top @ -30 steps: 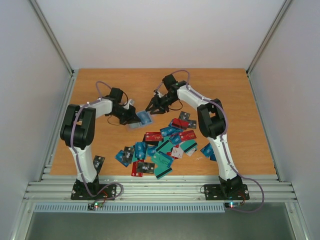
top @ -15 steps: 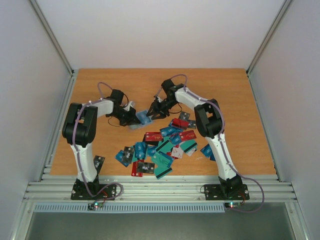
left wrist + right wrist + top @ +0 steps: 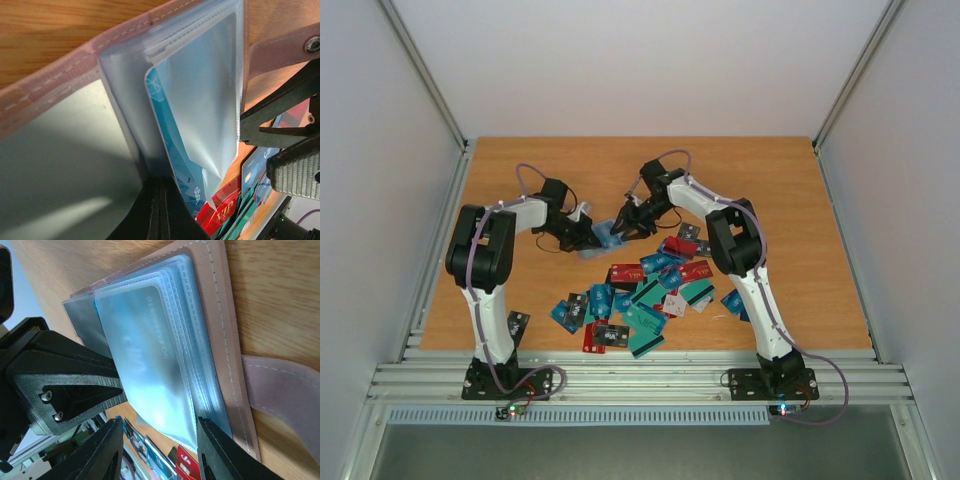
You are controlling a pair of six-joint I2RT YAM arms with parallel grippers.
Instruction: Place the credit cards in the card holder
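Note:
The card holder [image 3: 608, 234] is open at mid-table, with a pinkish-tan cover [image 3: 220, 340] and clear plastic sleeves. My left gripper [image 3: 586, 236] is shut on one sleeve leaf [image 3: 60, 165], its fingertips pressed together [image 3: 160, 184]. A teal credit card [image 3: 172, 160] sits inside a sleeve [image 3: 145, 355]. My right gripper [image 3: 631, 224] is at the holder's right side. It is open [image 3: 160, 442], and its two fingers [image 3: 107, 450] straddle the lower edge of the sleeve stack. Several loose credit cards [image 3: 642, 288], red, teal, blue and black, lie heaped nearer the arm bases.
One stray card [image 3: 517, 325] lies beside the left arm's base, and blue ones [image 3: 735, 300] lie by the right arm. The holder's strap with a snap [image 3: 312, 45] points toward the right gripper. White walls enclose the table; a metal rail [image 3: 640, 380] runs along its near edge.
My right gripper has moved down and left until it meets the card holder. The left gripper has kept its hold.

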